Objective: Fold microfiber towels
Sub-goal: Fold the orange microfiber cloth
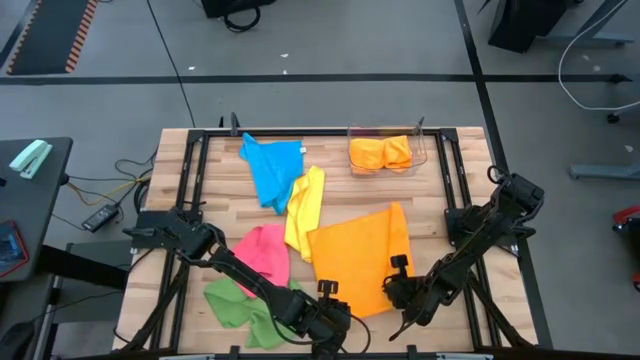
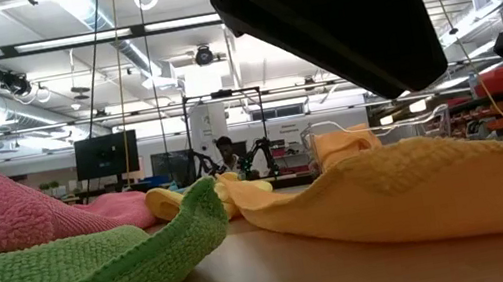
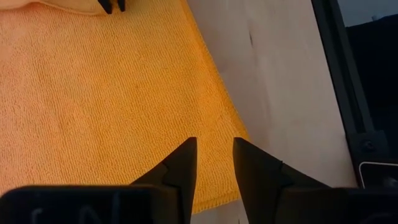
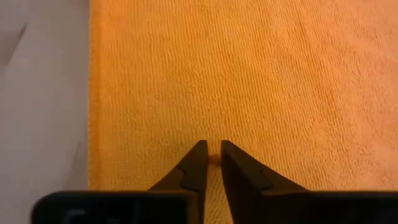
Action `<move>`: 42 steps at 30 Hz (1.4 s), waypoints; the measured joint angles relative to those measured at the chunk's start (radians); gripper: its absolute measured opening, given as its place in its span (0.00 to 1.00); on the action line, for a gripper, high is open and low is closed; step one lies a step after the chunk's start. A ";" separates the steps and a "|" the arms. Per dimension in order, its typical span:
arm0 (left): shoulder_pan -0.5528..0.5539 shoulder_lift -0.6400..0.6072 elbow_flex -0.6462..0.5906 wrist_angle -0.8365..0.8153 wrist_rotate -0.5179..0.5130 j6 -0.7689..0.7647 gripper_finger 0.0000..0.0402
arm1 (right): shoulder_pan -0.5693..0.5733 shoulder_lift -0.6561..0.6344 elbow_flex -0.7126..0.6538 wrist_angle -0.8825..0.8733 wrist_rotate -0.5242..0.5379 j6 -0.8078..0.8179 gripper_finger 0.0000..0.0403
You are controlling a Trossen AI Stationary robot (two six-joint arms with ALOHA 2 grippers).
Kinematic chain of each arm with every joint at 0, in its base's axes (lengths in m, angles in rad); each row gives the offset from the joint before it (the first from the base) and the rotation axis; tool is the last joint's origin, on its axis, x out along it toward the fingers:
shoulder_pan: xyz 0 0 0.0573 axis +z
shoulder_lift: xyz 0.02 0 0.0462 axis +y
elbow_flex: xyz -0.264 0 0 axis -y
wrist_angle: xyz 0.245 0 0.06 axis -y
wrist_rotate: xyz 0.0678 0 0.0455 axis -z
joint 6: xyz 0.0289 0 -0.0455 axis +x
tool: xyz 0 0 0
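Fingers of the right gripper (image 4: 213, 151) are closing on the spread orange microfiber towel (image 1: 360, 255); left gripper (image 3: 214, 155) hovers parted. A shallow pinch could slip when lifted.

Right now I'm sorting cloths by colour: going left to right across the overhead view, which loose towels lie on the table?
green towel → pink towel → yellow towel → big orange towel. The blue one overlaps these in the order, so I leave it out.

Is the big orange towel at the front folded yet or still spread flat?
Mostly spread flat: the orange towel lies open on the table, one edge doubled over.
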 joint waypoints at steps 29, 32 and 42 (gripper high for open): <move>0.000 0.000 0.000 -0.001 0.000 0.000 0.27 | 0.010 -0.055 0.242 -0.784 -0.334 0.400 0.00; 0.000 0.000 0.000 -0.001 0.000 0.000 0.27 | 0.009 -0.055 0.246 -0.872 -0.422 0.492 0.00; 0.000 0.000 0.000 -0.001 0.000 -0.002 0.27 | 0.009 -0.055 0.246 -0.977 -0.748 0.632 0.01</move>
